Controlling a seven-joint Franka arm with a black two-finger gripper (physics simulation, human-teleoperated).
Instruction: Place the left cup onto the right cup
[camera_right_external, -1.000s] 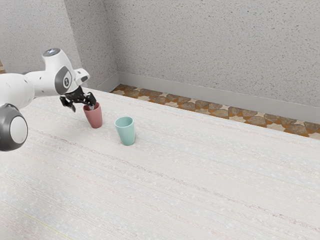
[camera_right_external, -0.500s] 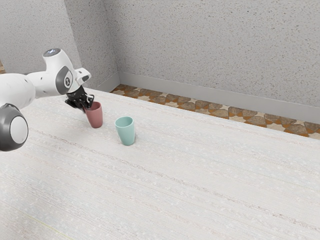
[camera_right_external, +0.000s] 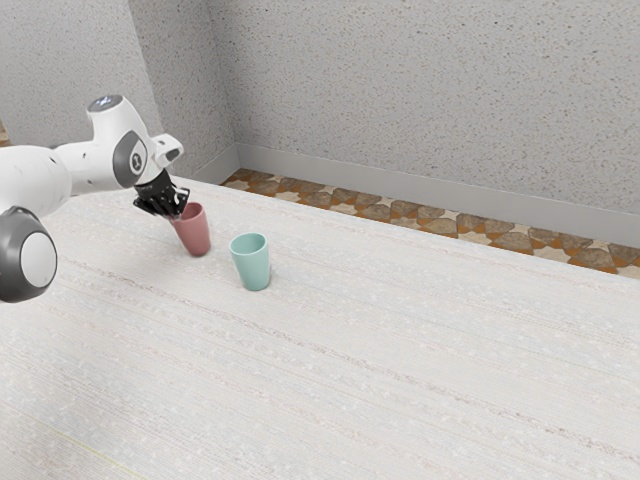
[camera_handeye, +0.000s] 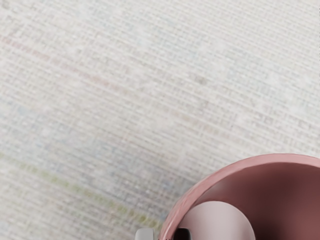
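A pink cup (camera_right_external: 193, 231) stands tilted at the back of the table, toward the exterior view's left. My gripper (camera_right_external: 174, 211) is shut on its rim, one finger inside the cup and one outside. A teal cup (camera_right_external: 250, 260) stands upright a short way to the pink cup's right, apart from it. In the wrist view the pink cup (camera_handeye: 280, 200) lies just under my hand, with its open mouth and pale inner bottom facing the camera.
The pale woven table top (camera_right_external: 380, 340) stretches wide to the exterior view's right and toward the front. Grey walls (camera_right_external: 420, 90) and a patterned floor strip (camera_right_external: 450, 220) lie behind the table's far edge.
My fingers have closed on the pink cup's rim. The cup, upright a second ago, has tipped. The teal cup has not moved.
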